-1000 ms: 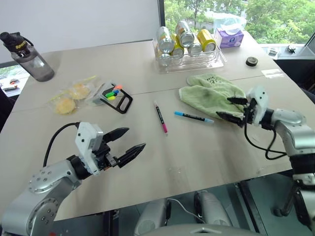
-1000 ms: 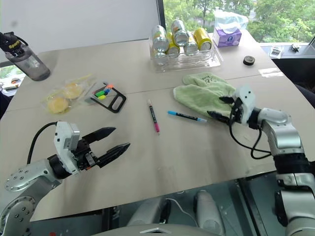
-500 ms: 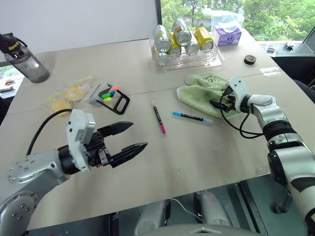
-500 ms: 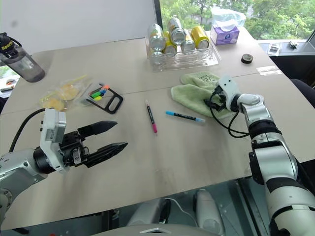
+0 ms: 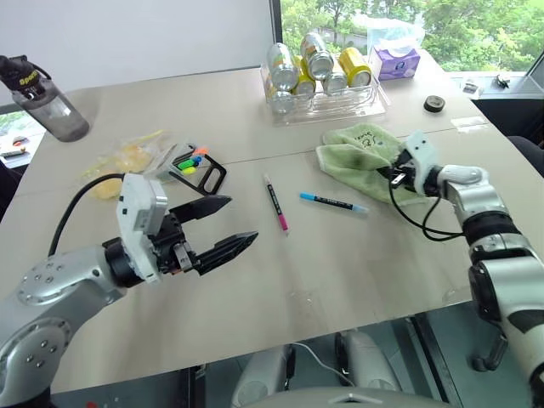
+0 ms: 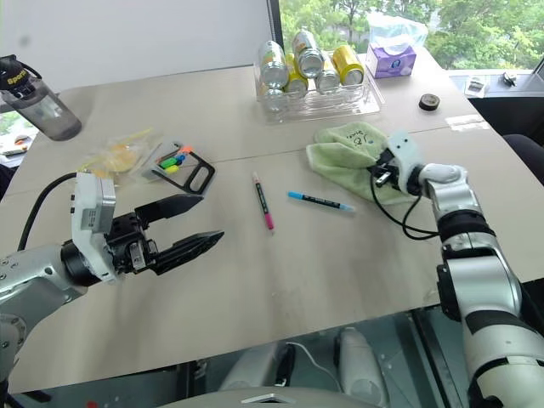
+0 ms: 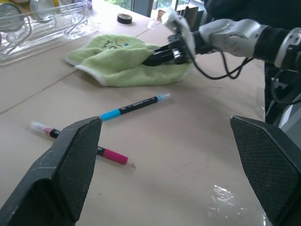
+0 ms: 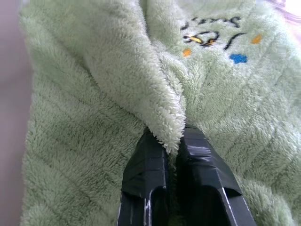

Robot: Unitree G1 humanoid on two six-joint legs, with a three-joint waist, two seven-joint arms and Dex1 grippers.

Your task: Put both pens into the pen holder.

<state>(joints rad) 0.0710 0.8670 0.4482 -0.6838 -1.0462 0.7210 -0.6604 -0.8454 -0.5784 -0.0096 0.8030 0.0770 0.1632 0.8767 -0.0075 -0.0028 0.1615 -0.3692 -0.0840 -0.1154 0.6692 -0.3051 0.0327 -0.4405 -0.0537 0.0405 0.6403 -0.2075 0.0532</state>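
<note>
Two pens lie apart on the table's middle: the pink-ended pen point(image 5: 275, 202) and the blue-ended pen point(image 5: 333, 202). The black-framed pen holder point(image 5: 201, 168) lies to their left, coloured marker tips showing in it. My left gripper point(image 5: 241, 220) hovers open over the near left of the table, pointing toward the pens, nothing between its fingers. At the right, my right gripper point(image 5: 393, 174) is shut on a fold of the green towel point(image 5: 357, 153); the right wrist view shows the fold point(image 8: 164, 117) pinched between the fingers point(image 8: 146, 174).
A clear tray of cans point(image 5: 327, 85) stands at the back, with a tissue box point(image 5: 398, 61) and a tape roll point(image 5: 436, 104) to its right. A water bottle point(image 5: 42, 98) stands far left. A snack bag point(image 5: 127, 157) lies beside the holder.
My right gripper has reached onto the towel and closed on a fold, drawing the towel slightly right. The left gripper has lifted a little and stayed open. The pens have not moved.
</note>
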